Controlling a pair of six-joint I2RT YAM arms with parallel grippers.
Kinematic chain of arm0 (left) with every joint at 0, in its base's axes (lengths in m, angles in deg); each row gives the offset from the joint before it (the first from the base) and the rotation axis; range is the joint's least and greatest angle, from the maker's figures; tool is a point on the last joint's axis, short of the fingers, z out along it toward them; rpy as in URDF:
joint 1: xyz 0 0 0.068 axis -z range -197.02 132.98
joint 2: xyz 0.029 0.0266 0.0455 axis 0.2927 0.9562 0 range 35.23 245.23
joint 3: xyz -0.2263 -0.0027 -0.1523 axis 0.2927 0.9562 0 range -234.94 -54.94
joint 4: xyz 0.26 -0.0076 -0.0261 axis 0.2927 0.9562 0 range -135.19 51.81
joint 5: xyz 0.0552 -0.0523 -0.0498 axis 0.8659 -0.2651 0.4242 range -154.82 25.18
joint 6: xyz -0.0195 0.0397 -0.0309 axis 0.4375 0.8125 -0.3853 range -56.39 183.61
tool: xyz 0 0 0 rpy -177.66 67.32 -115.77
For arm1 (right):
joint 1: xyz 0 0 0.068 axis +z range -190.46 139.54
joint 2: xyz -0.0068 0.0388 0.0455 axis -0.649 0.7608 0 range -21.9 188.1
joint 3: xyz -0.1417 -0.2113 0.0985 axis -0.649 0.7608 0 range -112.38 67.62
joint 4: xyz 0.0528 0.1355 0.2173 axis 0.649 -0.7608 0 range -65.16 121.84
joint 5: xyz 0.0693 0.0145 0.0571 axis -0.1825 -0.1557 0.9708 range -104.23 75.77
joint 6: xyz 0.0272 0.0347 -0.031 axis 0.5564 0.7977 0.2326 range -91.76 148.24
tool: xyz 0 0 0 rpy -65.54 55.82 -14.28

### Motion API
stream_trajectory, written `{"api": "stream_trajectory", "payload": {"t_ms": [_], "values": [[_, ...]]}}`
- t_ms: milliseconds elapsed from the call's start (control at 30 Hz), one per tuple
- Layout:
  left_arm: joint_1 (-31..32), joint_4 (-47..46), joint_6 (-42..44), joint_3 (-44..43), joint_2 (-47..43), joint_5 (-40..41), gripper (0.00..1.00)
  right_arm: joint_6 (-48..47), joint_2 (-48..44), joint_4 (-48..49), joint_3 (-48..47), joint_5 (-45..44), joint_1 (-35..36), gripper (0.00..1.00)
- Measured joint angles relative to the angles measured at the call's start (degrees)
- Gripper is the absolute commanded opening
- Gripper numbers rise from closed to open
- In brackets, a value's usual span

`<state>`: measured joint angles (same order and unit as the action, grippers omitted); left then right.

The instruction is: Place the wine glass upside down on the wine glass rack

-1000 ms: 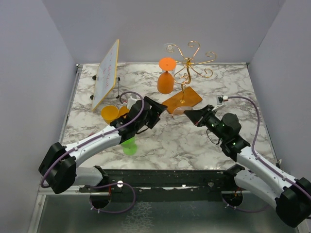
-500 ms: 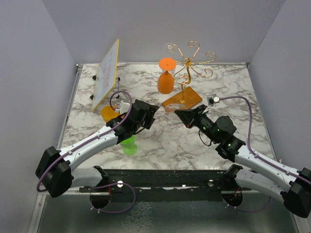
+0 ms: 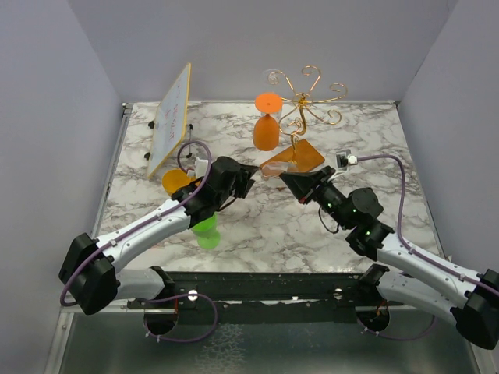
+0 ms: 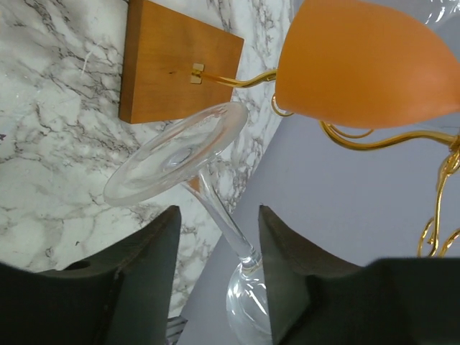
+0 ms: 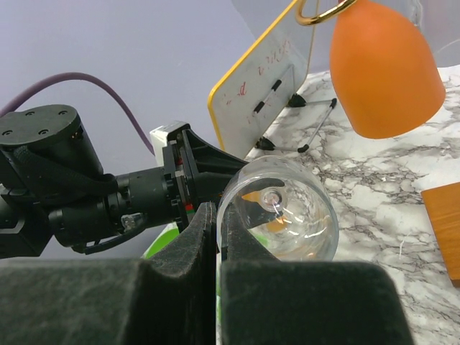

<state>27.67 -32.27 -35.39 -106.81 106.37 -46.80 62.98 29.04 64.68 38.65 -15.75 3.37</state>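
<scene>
**A:** Where's the wine glass (image 4: 176,154) rn?

**B:** Up off the table, just in front of the rack (image 3: 308,158), by the near-left corner of its wood base. Not on the rack yet.

**A:** Which way's it lying?

**B:** Roughly on its side, tilted. Foot end is nearest the L arm, bowl end is away from it, over on the R arm's side. So the stem runs across btwn the two arms.

**A:** Who's got it?

**B:** R gripper (image 5: 218,215). It's pinched tight on the bowl's rim, w/ the mouth of the bowl facing its cam.

**A:** And L?

**B:** L gripper (image 4: 219,212) comes in from left of the rack, partway open. Its fingers (image 4: 144,251) sit one each side of the stem. There's a gap on both sides, so it's straddling, not touching afaict.

**A:** So, a handover?

**B:** Looks like it, imo. L prob needs to pinch the stem before R lets go. Then foot goes up, bowl down, and the stem slides into one of the curled arms up top of the rack.

**A:** Risk?

**B:** The stem's thin & slick and crosses L's gap at a slant, so it could twist when squeezed. Also an orange glass (image 3: 266,132) sits upside down just left of the rack, close to the likely path. Can't tell if it's hanging or standing.
</scene>
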Motion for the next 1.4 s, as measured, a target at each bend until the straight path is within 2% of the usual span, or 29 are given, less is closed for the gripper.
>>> {"api": "stream_trajectory", "payload": {"t_ms": [200, 400, 667, 733, 900, 1000, 1233, 1400], "values": [[-0.07, -2.12, 0.48, -0.20, 0.42, -0.09, 0.24, 0.42, -1.51, 0.24, 0.39, 0.13, 0.00, 0.01], [-0.42, -5.62, 0.39, -0.20, 0.42, 0.17, 0.00, 1.22, -3.32, 0.59, 2.10, 1.49, 0.00, 0.01], [-1.07, -11.47, 1.33, 0.33, 0.17, 0.94, 0.00, 2.54, -4.33, 3.39, 5.57, 4.17, -0.02, 0.02], [-1.03, -13.14, 1.95, 1.14, -0.42, 0.94, 0.00, 2.91, -4.74, 3.63, 5.86, 4.24, 0.00, 0.09], [-0.68, -16.31, 5.51, 2.93, -2.16, 1.18, 0.00, 4.70, -6.73, 3.58, 6.97, 4.39, 0.00, 0.39], [-0.68, -19.21, 8.31, 5.62, -4.07, 2.08, 0.00, 5.81, -8.61, 2.58, 7.30, 4.20, 0.07, 0.50], [-0.68, -24.04, 17.62, 8.39, -6.56, 3.56, 0.00, 7.56, -15.91, -5.01, 7.39, 0.68, 0.15, 0.60], [-0.68, -27.28, 26.38, 10.43, -8.81, 3.45, 0.00, 7.39, -19.45, -14.86, 5.40, -1.99, 0.15, 0.66]]}}
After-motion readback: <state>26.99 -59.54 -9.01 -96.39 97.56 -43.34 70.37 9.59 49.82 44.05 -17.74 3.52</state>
